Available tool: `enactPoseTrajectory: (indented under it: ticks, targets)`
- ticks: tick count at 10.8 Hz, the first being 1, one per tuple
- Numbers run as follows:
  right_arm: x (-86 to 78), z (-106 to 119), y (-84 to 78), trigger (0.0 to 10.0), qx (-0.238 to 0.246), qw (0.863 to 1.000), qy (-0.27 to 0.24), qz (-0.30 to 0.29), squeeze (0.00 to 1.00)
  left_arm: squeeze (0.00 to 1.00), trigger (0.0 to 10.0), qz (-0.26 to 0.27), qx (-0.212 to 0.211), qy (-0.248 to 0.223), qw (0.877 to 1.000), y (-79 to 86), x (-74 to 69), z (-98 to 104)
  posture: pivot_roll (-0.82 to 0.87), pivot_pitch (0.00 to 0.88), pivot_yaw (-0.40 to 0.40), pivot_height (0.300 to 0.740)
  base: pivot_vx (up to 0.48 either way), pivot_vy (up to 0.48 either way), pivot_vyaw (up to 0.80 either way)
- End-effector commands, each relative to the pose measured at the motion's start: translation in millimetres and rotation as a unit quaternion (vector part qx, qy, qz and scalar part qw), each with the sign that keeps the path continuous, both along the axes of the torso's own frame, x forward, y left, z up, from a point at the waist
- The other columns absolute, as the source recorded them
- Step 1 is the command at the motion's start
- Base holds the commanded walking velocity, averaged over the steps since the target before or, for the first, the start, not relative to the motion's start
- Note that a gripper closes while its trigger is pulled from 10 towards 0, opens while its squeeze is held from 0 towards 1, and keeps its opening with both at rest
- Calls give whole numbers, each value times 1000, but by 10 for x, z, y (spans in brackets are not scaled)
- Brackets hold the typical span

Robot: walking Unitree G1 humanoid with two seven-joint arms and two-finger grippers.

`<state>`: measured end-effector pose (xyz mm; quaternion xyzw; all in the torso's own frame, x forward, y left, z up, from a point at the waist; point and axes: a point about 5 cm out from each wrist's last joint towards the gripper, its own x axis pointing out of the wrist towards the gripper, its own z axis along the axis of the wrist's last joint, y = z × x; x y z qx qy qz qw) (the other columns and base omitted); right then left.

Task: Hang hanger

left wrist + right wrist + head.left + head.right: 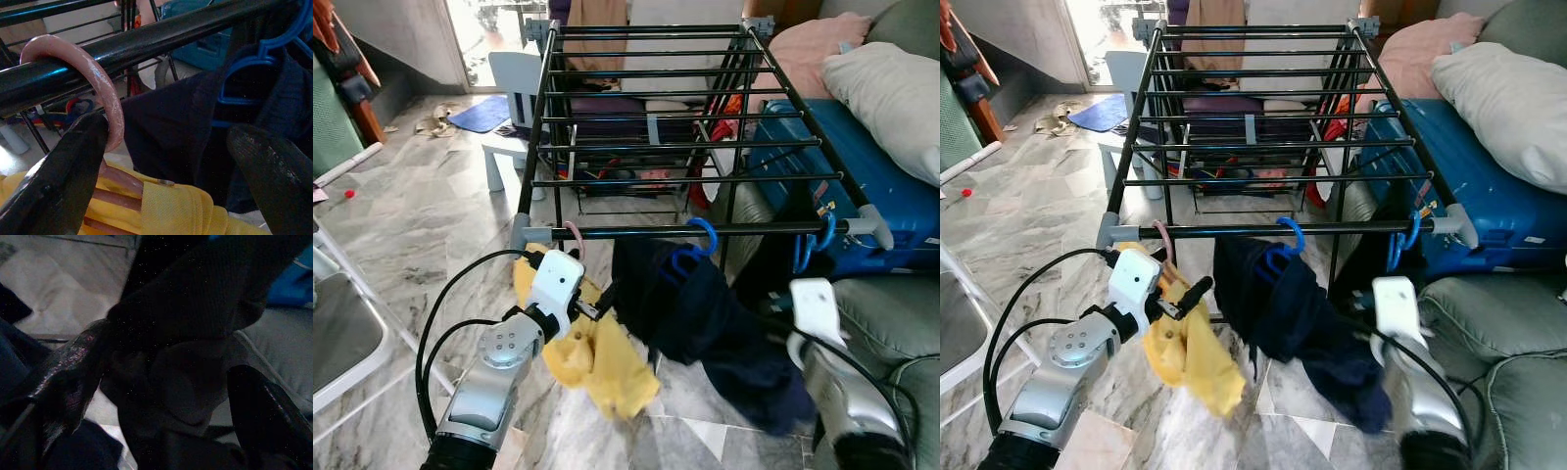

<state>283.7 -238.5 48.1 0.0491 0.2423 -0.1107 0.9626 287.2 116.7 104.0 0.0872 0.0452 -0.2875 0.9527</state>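
A pink hanger hook (574, 235) sits over the front rail (754, 228) of the black drying rack (685, 117), with a yellow garment (592, 362) hanging from it. My left gripper (595, 302) is just below the rail beside that hook. In the left wrist view its fingers (73, 171) stand apart, one touching the pink hook (98, 78), nothing clamped. A blue hanger (705, 237) carries a navy garment (705, 313) on the same rail. My right gripper (171, 382) is low at the navy cloth, fingers wide apart, with dark fabric between them.
A second blue hook (825, 235) hangs near the rail's right end. Blue suitcase (891, 196), pillow (891, 88) and grey sofa (891, 313) crowd the right side. A white stool (514, 78) stands behind the rack; a folding chair (342, 333) is at left on marble floor.
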Motion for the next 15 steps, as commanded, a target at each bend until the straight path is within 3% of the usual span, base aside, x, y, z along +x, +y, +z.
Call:
enactPoseTrajectory:
  ticks: [1, 3, 5, 6, 9, 15]
  targets:
    - [-5, 30, -74, 10000, -9, 1000, -5, -11, 0, 0, 10000, -10, 4, 18, 1000, -19, -34, -56, 50, 0, -13, 740, 0, 0, 0]
    - [-6, 65, -183, 10000, -49, 999, -13, -3, 0, 0, 10000, -13, 7, 19, 1000, -38, -23, -55, 46, 0, -10, 740, 0, 0, 0]
    - [30, 59, -240, 10000, -46, 999, -17, 13, 0, 0, 10000, -11, 9, 20, 1000, -37, -15, -52, 53, 0, -14, 740, 0, 0, 0]
    - [58, 51, -260, 0, -31, 999, -19, 19, 0, 0, 10000, -9, 10, 20, 1000, -35, -11, -53, 57, 0, -16, 740, 0, 0, 0]
    - [185, 80, -316, 0, -26, 998, -20, 57, 0, 0, 10000, -5, 16, 22, 1000, -22, -6, -66, 66, 0, -19, 740, 0, 0, 0]
    - [215, 8, -330, 0, -42, 995, -10, 85, 0, 0, 10000, -1, 16, 27, 1000, -46, -7, -88, 62, 0, -25, 740, 0, 0, 0]
